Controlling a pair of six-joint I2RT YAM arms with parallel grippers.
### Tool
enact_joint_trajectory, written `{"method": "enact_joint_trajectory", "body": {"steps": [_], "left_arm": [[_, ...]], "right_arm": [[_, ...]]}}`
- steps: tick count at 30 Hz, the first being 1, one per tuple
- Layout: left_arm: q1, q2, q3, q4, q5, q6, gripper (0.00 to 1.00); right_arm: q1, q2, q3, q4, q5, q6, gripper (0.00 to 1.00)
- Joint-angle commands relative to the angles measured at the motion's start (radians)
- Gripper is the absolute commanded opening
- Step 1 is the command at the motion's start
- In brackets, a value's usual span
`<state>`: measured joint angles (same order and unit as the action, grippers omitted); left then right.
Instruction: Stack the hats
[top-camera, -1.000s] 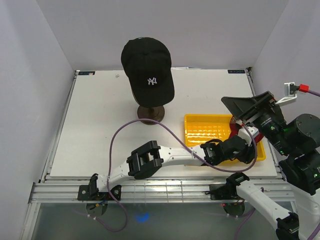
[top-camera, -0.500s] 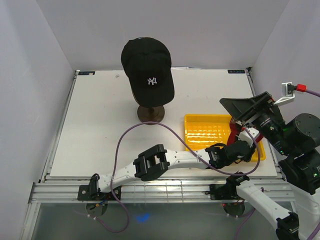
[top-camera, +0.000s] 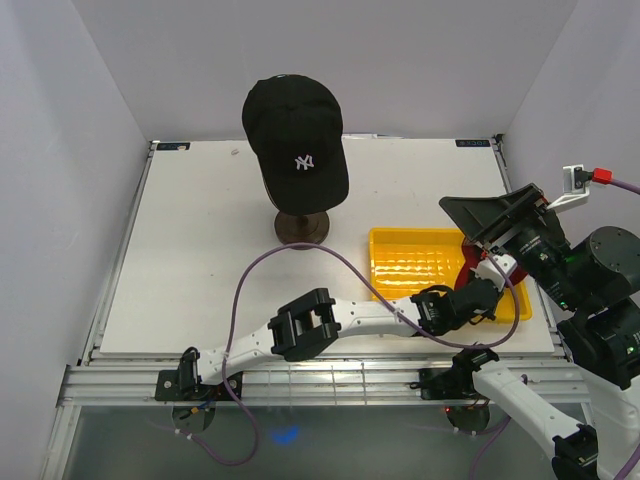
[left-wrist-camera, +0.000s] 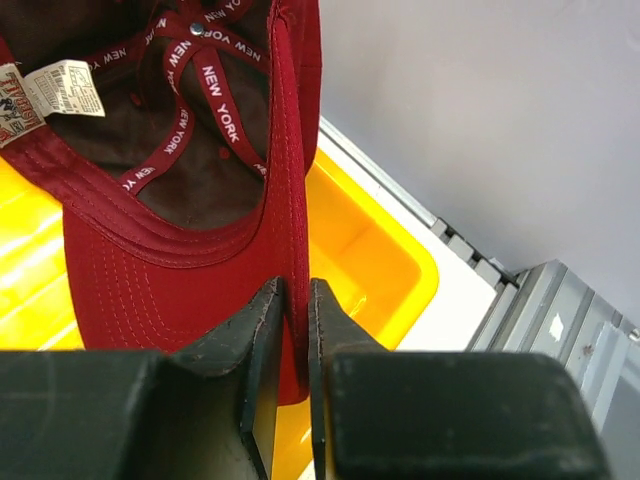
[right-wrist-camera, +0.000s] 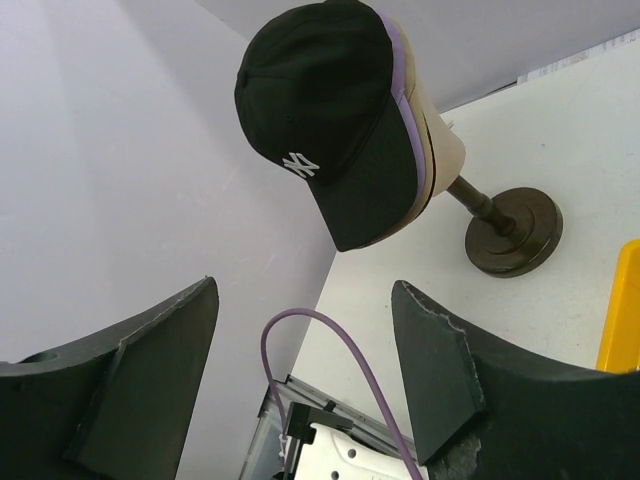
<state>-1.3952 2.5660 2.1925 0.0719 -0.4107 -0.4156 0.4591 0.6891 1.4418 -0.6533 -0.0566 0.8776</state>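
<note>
Over the right end of the tray (left-wrist-camera: 380, 250), your left gripper (left-wrist-camera: 292, 300) pinches the red cap (left-wrist-camera: 170, 250) by its edge, fingers nearly together, with the tray wall just beside them. Your right gripper (right-wrist-camera: 300, 290) hangs wide, holding nothing. The black cap (right-wrist-camera: 320, 130) sits on the head (right-wrist-camera: 445, 150), well apart. The red cap's tape reads NEW YORK; the black cap shows NY.

Black cap (top-camera: 295, 130), upper centre: carried a white stitched logo on its front.
Lavender cap (right-wrist-camera: 402, 70): showed as a thin stripe under the black one.
Mannequin head (right-wrist-camera: 447, 150): was beige; stand (top-camera: 302, 228) was dark brown.
Red cap (left-wrist-camera: 130, 270): had a dark lining and red seam tapes with white lettering.
Tray (top-camera: 410, 262): was yellow and ribbed.
Cable (right-wrist-camera: 300, 312): was purple.
Table (top-camera: 190, 250): was white.
</note>
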Motion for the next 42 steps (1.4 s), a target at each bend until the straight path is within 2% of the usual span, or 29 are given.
{"method": "enact_joint_trajectory", "body": {"steps": [1, 3, 4, 5, 8, 11, 17, 26, 31, 32, 35, 38, 42], "left_arm": [[0.013, -0.059, 0.018, 0.015, 0.041, -0.025, 0.11], [0.019, -0.079, 0.0, 0.022, 0.073, -0.051, 0.06], [0.022, -0.104, -0.005, 0.022, 0.078, -0.061, 0.01], [0.028, -0.118, -0.013, 0.02, 0.082, -0.084, 0.0], [0.042, -0.197, -0.054, 0.034, 0.102, -0.15, 0.0], [0.056, -0.307, -0.158, 0.084, 0.119, -0.201, 0.0], [0.081, -0.453, -0.29, 0.083, 0.093, -0.333, 0.0], [0.179, -0.708, -0.563, 0.206, 0.151, -0.56, 0.0], [0.251, -0.774, -0.585, 0.223, 0.207, -0.626, 0.0], [0.284, -0.785, -0.582, 0.229, 0.225, -0.635, 0.0], [0.35, -0.794, -0.53, 0.23, 0.286, -0.67, 0.0], [0.401, -0.779, -0.449, 0.23, 0.345, -0.689, 0.0], [0.443, -0.757, -0.335, 0.229, 0.398, -0.697, 0.0]], "right_arm": [[-0.004, 0.006, 0.012, 0.017, -0.003, -0.02, 0.75], [-0.004, 0.009, 0.015, 0.021, -0.002, -0.02, 0.75], [-0.004, 0.009, 0.017, 0.023, -0.002, -0.02, 0.75], [-0.004, 0.01, 0.022, 0.026, -0.003, -0.02, 0.75], [-0.003, 0.02, 0.032, 0.038, -0.006, -0.017, 0.75], [-0.004, 0.03, 0.052, 0.052, -0.009, -0.017, 0.75], [-0.004, 0.043, 0.057, 0.093, -0.029, 0.001, 0.75], [-0.004, 0.122, 0.228, 0.11, 0.0, -0.02, 0.76], [-0.004, 0.185, 0.324, 0.146, -0.015, 0.007, 0.76], [-0.004, 0.219, 0.383, 0.146, -0.015, 0.009, 0.76], [-0.004, 0.263, 0.446, 0.165, -0.041, 0.038, 0.76], [-0.004, 0.277, 0.43, 0.224, -0.071, 0.089, 0.76], [-0.004, 0.264, 0.324, 0.306, -0.11, 0.162, 0.76]]}}
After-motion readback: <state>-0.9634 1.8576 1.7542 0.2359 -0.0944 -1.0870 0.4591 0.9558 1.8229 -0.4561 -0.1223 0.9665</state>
